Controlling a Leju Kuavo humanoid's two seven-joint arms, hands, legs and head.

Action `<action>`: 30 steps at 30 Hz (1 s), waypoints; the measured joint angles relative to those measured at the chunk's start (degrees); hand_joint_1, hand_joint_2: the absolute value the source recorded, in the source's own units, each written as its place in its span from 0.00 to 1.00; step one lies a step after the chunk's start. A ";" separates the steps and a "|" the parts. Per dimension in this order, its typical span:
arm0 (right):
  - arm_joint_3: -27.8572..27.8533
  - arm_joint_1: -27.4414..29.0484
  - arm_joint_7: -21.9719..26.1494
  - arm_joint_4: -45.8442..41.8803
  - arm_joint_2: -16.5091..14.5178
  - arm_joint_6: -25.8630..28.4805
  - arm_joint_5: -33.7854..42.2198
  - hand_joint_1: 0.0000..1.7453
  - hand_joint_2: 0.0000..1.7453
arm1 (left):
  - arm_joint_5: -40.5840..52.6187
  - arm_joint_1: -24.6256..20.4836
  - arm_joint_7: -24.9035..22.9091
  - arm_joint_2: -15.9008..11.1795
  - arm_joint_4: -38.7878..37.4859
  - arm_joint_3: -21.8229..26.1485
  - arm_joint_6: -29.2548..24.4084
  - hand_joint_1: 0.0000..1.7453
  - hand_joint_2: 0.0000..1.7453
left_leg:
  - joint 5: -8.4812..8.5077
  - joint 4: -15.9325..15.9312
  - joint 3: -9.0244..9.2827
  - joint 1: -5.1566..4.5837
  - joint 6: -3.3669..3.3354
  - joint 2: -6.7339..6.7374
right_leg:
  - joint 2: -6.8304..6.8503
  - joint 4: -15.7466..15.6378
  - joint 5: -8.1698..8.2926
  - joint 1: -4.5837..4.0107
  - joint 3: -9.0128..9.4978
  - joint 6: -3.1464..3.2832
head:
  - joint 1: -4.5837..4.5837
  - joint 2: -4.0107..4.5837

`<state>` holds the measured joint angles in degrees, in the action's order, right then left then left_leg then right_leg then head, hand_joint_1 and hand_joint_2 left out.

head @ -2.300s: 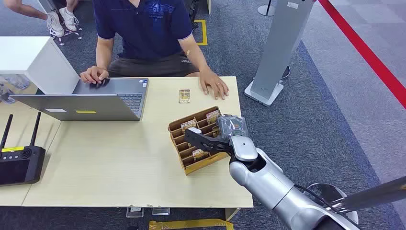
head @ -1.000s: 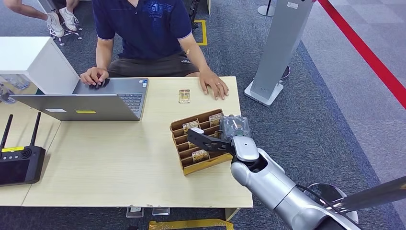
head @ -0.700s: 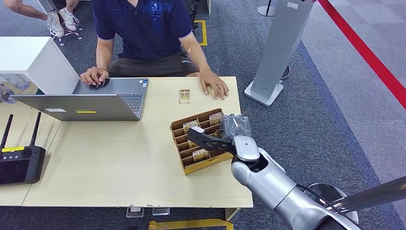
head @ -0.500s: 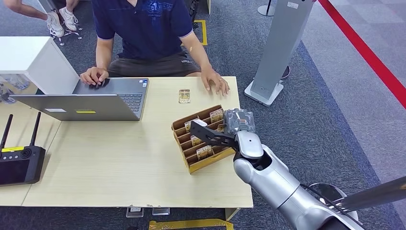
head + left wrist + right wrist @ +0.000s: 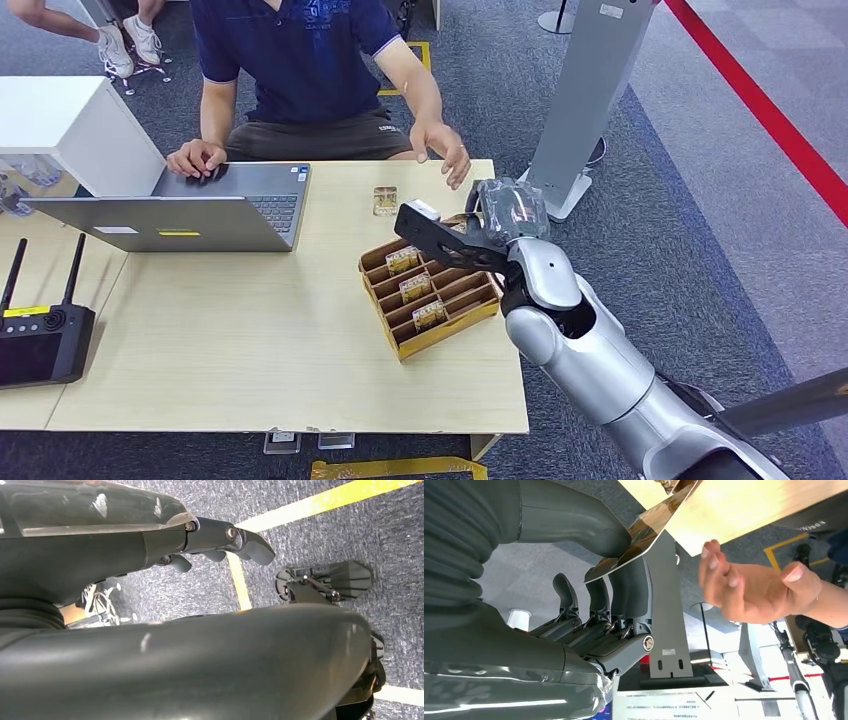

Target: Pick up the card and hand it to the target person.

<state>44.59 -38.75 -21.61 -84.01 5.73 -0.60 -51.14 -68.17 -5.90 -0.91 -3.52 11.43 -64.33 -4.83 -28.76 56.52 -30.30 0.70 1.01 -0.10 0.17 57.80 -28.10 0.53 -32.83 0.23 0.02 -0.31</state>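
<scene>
Head view: right hand is raised above the far end of the card holder on the table, reaching toward the person's hand, which is lifted off the table, palm toward the robot. The card itself is hard to pick out here behind the dark fingers. Three more cards sit in the holder slots, and another card lies flat on the table near the laptop.

Left wrist view: left hand hangs over carpet, fingers held open, nothing in them.

Right wrist view: card is pinched between the thumb and the fingers below it, held near one end with most of it sticking out free. The person's palm is open and near, but not touching the card.

Risks, as I judge them:
- The grip sits near one end, so the card could pivot or slip out if the person's tug comes at an angle.
- Letting go before the person closes on it would drop it (likely onto the table edge or floor).
- The arm passes above the holder; a low sweep could knock it.
</scene>
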 joint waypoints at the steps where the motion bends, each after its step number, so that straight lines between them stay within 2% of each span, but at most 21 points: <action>1: -0.12 -0.09 0.29 -0.18 0.05 0.43 0.42 0.73 1.00 | 0.09 -0.01 0.00 -0.02 0.00 0.00 0.00 0.00 0.00 | 0.00 0.00 -0.01 0.00 0.00 0.00 | 0.00 0.00 0.00 0.00 0.00 0.00 | 0.00 0.00; 7: -0.16 -2.49 3.00 2.45 -0.72 3.57 2.22 0.73 1.00 | 0.93 -0.37 -0.53 -0.07 0.00 0.00 0.01 0.00 0.00 | 0.00 0.00 -0.07 0.01 0.00 -0.01 | 0.01 0.01 0.00 0.00 0.00 0.01 | 0.00 0.00; 17: 1.39 -9.75 11.04 22.96 -9.11 12.76 5.13 0.73 1.00 | 0.85 -1.01 -1.14 -0.04 0.00 0.00 0.19 0.00 0.00 | 0.04 -0.01 -0.12 0.02 0.02 -0.02 | 0.05 0.05 0.01 -0.01 -0.04 0.02 | 0.00 0.00; 22: 2.06 -11.34 12.28 30.15 -11.72 14.86 5.65 0.73 1.00 | 0.63 -0.79 -1.27 -0.04 0.00 0.00 0.17 0.00 0.00 | 0.03 0.00 -0.14 0.02 0.02 -0.02 | 0.04 0.04 0.00 -0.01 -0.07 0.02 | 0.00 0.00; 30: 2.70 -12.74 13.06 37.09 -13.80 15.92 5.86 0.73 1.00 | 0.63 -0.86 -1.62 -0.06 0.00 0.00 0.16 0.00 0.00 | 0.03 0.00 -0.13 0.02 0.02 -0.02 | 0.03 0.03 0.01 -0.01 -0.08 0.02 | 0.00 0.00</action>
<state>47.30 -51.49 -8.55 -46.92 -8.07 15.33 -45.27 -67.54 -6.76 -2.54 -3.58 11.43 -64.33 -4.67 -28.72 56.52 -30.43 0.72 1.03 -0.11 0.20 57.83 -28.09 0.52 -32.92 0.25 0.02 -0.31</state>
